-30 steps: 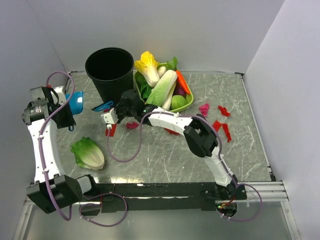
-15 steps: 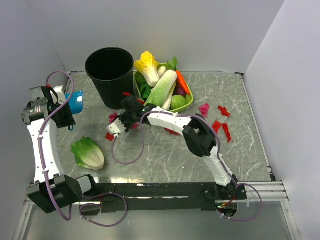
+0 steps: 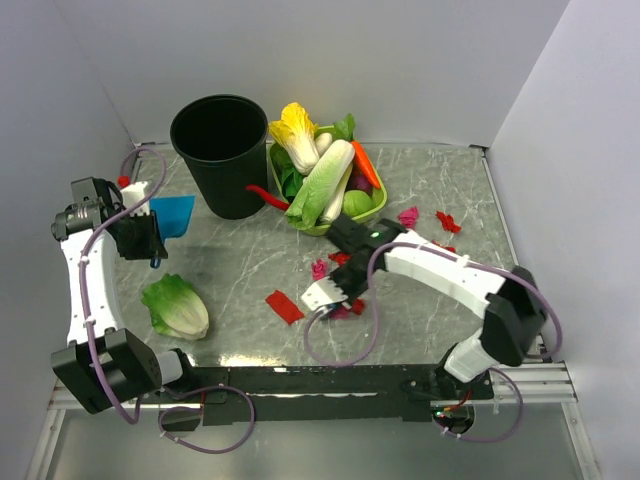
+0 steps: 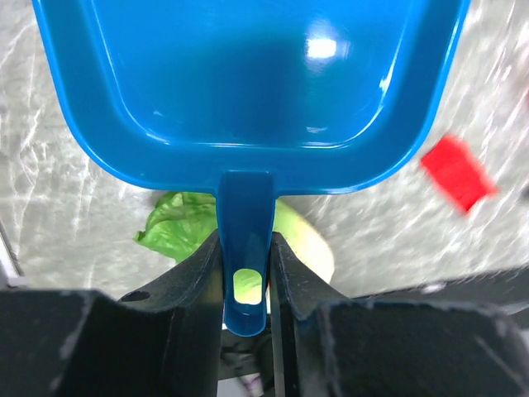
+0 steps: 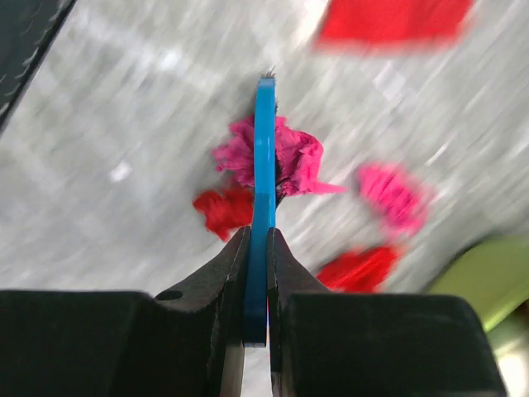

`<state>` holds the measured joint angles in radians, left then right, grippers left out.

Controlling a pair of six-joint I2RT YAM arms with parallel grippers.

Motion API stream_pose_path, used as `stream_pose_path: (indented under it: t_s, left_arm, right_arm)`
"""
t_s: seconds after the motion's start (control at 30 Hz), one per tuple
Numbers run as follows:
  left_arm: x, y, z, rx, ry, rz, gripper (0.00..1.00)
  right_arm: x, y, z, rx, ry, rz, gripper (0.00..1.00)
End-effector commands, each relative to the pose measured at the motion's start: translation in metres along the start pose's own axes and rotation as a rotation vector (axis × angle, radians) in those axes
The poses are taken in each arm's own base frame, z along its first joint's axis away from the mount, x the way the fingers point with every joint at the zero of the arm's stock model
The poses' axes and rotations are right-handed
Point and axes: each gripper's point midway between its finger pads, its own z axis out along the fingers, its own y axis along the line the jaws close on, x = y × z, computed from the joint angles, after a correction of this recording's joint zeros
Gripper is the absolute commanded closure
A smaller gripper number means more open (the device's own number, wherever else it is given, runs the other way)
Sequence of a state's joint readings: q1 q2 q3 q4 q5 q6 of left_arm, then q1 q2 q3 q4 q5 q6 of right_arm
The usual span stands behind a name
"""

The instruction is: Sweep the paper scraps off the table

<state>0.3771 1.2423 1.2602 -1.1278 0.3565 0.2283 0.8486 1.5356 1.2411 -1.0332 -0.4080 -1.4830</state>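
Right end effector pinches a blue brush over near-centre paper scraps, left end effector clamping the dustpan ready.

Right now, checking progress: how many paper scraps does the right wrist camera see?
5: magenta crumpled wad against the blue brush, red bit left, pink wad right, red scrap lower right, red strip top; more possibly hidden.

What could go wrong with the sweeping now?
The dustpan in the left gripper sits far from the paper scraps at the brush in the right gripper, so they may scatter. The red bits nearer the right edge of the table could be missed.
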Motion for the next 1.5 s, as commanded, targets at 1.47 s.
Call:
stream_pose_path:
  t_s: [1.47]
  left_arm:
    - [0.115, -0.108, 0.093, 0.243, 0.276, 1.202, 0.99]
  right_arm:
    - [0.170, 0.028, -0.164, 0.658, -0.533, 1.669, 1.00]
